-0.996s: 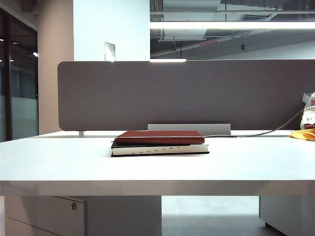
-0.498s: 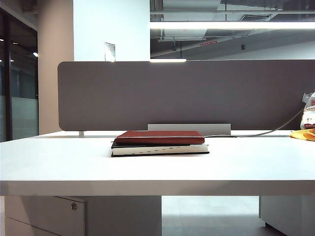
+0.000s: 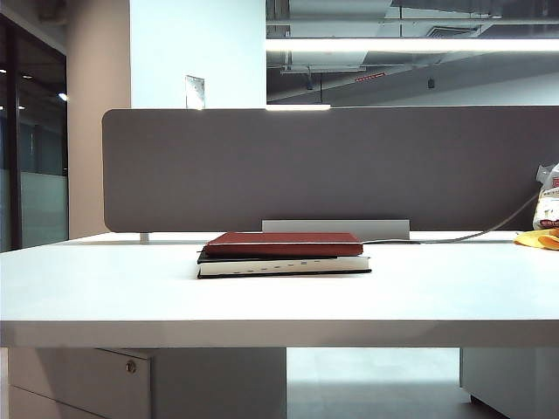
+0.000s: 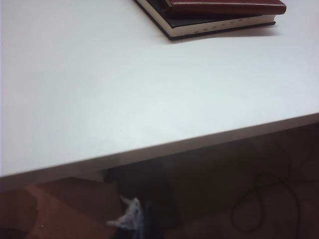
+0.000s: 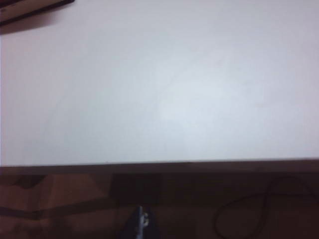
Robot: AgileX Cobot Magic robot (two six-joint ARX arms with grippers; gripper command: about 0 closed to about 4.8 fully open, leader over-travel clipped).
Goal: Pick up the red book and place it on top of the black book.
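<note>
The red book [image 3: 284, 243] lies flat on top of the black book [image 3: 284, 264] at the middle of the white table [image 3: 279, 301]. In the left wrist view the red book [image 4: 224, 6] rests on the black book [image 4: 209, 27], whose white page edge faces the camera. Neither arm shows in the exterior view. My left gripper [image 4: 141, 221] hangs in front of the table's front edge, dim and blurred, its fingers drawn together on nothing. My right gripper [image 5: 141, 224] is also in front of the front edge, shut and empty. Only a dark corner of the black book [image 5: 30, 11] shows in the right wrist view.
A grey divider panel [image 3: 332, 166] stands along the table's back edge. A yellow object [image 3: 537, 238] and a white bag [image 3: 548, 205] sit at the far right, with a cable [image 3: 472, 234] running along the back. A drawer cabinet [image 3: 79, 380] stands under the table at the left.
</note>
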